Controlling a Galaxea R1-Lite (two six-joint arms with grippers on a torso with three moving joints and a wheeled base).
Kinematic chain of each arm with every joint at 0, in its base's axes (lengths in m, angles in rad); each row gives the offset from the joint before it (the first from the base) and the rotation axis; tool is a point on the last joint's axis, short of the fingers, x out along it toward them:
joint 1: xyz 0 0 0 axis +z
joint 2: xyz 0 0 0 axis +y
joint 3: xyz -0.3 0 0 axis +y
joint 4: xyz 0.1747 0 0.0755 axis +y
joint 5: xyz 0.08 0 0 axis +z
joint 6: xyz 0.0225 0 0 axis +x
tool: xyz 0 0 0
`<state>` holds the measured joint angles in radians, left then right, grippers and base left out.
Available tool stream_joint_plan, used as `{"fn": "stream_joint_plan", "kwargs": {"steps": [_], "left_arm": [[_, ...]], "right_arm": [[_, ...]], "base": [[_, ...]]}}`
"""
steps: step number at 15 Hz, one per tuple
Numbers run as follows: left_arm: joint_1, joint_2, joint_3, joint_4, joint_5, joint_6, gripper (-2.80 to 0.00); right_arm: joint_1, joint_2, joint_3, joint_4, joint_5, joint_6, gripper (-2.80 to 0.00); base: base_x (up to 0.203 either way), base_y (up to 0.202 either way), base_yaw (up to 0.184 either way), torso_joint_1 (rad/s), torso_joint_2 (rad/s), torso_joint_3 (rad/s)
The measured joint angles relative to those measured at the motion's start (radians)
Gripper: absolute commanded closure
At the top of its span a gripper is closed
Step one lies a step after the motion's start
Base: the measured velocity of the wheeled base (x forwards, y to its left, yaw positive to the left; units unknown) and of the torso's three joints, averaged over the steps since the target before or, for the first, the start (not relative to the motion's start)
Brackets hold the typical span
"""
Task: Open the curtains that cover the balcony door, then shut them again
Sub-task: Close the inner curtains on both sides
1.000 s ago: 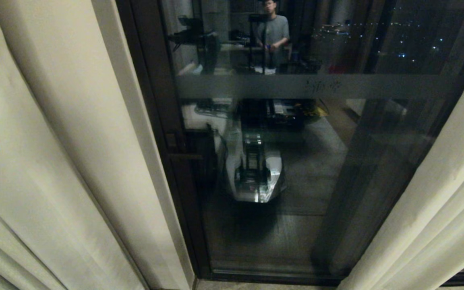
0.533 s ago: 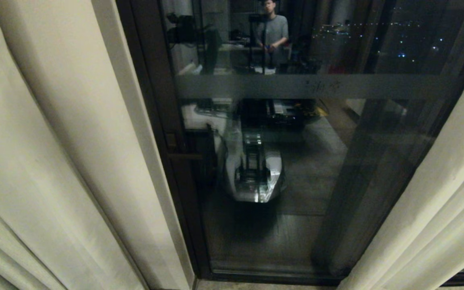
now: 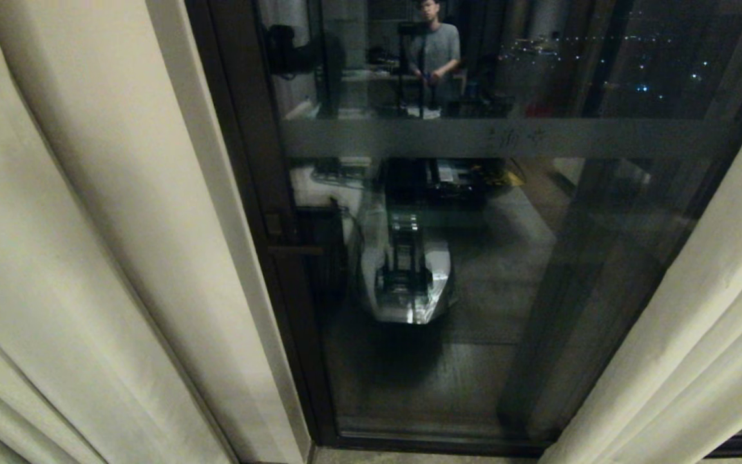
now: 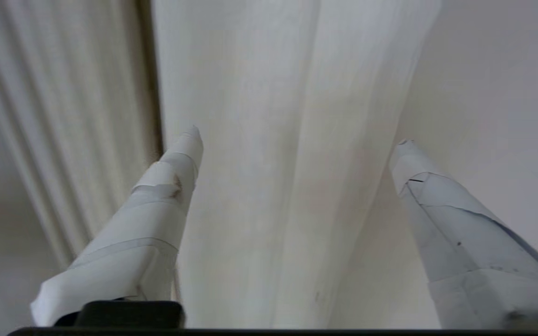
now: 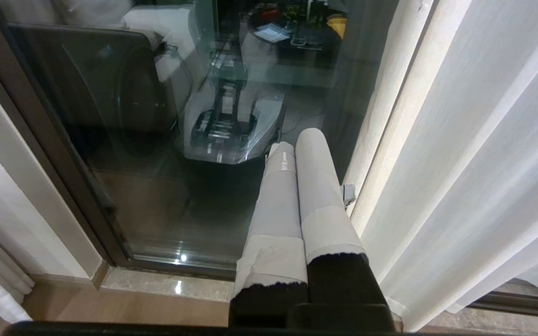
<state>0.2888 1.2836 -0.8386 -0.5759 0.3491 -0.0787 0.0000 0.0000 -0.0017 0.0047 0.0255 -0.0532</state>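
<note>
Since a second ago my left gripper [image 4: 292, 140] has spread wide, empty, its fingers [image 4: 175, 163] straddling an upright curtain pleat [image 4: 287, 186] straight ahead; right gripper [image 5: 297, 144] idles, pressed together.

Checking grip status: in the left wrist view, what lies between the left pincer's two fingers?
A rounded fold of the curtains stands in the gap of the open left pincer; neither finger visibly presses it. Only the left wrist view shows this.

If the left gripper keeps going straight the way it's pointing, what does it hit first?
Most likely the curtains: the left gripper is open, and a broad cream fold fills the gap straight ahead of its fingertips. How far off that fold is, the wrist view doesn't settle.
</note>
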Motion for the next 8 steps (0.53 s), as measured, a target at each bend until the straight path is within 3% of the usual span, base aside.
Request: {"fn": "stream_joint_plan", "kwargs": {"steps": [3,8], "left_arm": [[0.014,0.112,-0.041,-0.087,-0.023,-0.001,-2.8],[0.054,0.294,-0.14,-0.2,-0.117,-0.002,-2.8]], "right_arm": [[0.0,0.0,0.0,0.0,0.0,0.0,0.0],[0.0,0.0,0.0,0.0,0.0,0.0,0.0]], "base": [[0.0,0.0,0.0,0.0,0.0,0.0],[0.0,0.0,0.0,0.0,0.0,0.0]]}}
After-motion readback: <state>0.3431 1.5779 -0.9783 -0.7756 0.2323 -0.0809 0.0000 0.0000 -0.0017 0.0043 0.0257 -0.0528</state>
